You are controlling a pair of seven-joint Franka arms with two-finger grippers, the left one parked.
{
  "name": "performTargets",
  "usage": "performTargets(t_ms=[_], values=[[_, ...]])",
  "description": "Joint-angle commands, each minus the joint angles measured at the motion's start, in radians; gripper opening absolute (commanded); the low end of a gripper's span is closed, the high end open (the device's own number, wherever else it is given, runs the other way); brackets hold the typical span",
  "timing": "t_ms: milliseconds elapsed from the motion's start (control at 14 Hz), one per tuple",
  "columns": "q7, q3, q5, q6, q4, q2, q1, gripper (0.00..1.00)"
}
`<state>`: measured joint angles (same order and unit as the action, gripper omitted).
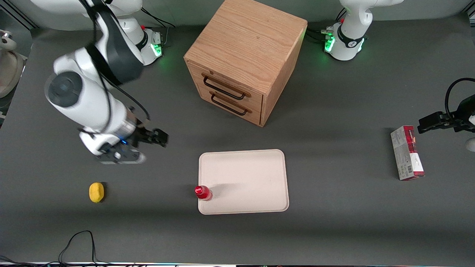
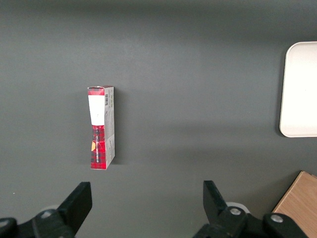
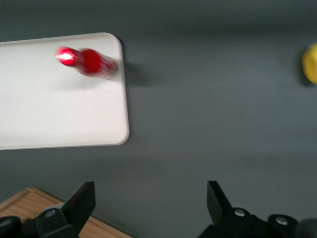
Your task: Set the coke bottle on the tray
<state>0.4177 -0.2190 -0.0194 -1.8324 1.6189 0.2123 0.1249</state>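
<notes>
The coke bottle (image 1: pixel 203 193), small and all red, stands upright on the cream-white tray (image 1: pixel 248 174), just inside the tray's corner nearest the front camera and toward the working arm's end. The right wrist view shows the bottle (image 3: pixel 89 62) on the tray (image 3: pixel 49 114) near that rounded corner. My right gripper (image 1: pixel 160 137) is open and empty. It hovers over bare table apart from the tray, toward the working arm's end and farther from the front camera than the bottle. In the wrist view the gripper (image 3: pixel 151 193) has only dark table between its fingers.
A yellow lemon (image 1: pixel 96 192) lies on the table toward the working arm's end. A wooden two-drawer cabinet (image 1: pixel 245 55) stands farther from the front camera than the tray. A red-and-grey carton (image 1: pixel 407 152) lies toward the parked arm's end.
</notes>
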Motion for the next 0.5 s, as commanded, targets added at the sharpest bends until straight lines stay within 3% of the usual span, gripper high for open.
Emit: performTargets(t_ms=[0, 214, 429], values=[[-0.020, 0.073, 0.041, -0.033, 0.267, -0.247, 0.012, 1.00], [-0.158, 0.174, 0.041, 0.085, 0.285, -0.333, 0.013, 1.00], [-0.188, 0.199, 0.041, 0.145, 0.271, -0.381, 0.012, 1.00]])
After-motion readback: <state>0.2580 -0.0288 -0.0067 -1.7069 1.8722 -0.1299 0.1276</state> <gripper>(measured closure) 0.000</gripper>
